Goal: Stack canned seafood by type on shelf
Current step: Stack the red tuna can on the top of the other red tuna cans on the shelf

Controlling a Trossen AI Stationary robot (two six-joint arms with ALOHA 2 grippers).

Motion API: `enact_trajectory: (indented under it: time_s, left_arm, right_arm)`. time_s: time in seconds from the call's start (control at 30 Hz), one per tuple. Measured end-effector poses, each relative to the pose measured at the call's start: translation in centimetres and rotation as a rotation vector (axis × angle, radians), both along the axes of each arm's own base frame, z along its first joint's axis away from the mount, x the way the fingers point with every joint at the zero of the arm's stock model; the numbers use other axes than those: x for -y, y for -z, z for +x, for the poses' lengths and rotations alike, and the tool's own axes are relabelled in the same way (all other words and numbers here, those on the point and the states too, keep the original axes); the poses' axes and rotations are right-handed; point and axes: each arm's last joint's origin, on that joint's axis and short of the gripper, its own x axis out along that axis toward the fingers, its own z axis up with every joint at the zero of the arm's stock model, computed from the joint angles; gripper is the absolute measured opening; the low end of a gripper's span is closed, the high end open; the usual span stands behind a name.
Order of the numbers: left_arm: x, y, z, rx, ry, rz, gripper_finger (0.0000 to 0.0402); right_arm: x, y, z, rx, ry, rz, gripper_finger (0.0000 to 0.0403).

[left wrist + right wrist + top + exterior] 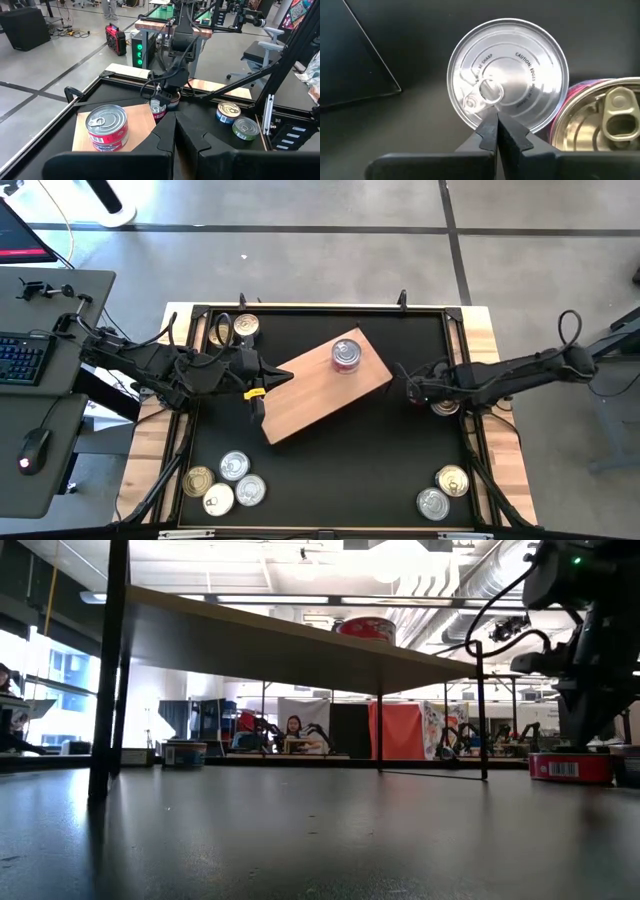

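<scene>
Fingers of right gripper (496, 131) pressed together, clamped on nothing, poised straight above near rim of silver-topped tin (507, 75); red-sided tin (602, 125) touching it alongside; both on black tabletop (380, 450) just off shelf (310, 395), nearer right arm than left; farther off, red-labelled can (346, 355) upright on shelf; left gripper (175, 135) closed, over shelf's opposite edge.

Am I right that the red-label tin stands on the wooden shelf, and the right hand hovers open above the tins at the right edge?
Not quite. The right hand is shut, its fingers pressed together above a silver-topped tin; the right wrist view shows it. The rest holds: the red-label tin stands on the shelf.
</scene>
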Motion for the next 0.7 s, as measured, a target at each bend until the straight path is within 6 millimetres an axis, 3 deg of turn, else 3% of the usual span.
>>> enact_trajectory:
  time_s: [0.7]
  left_arm:
    - [0.0, 0.0, 0.0, -0.006, 0.007, 0.027, 0.0]
  right_arm:
    - [-2.2, 1.8, 0.7, 0.055, 0.26, -0.277, 0.0]
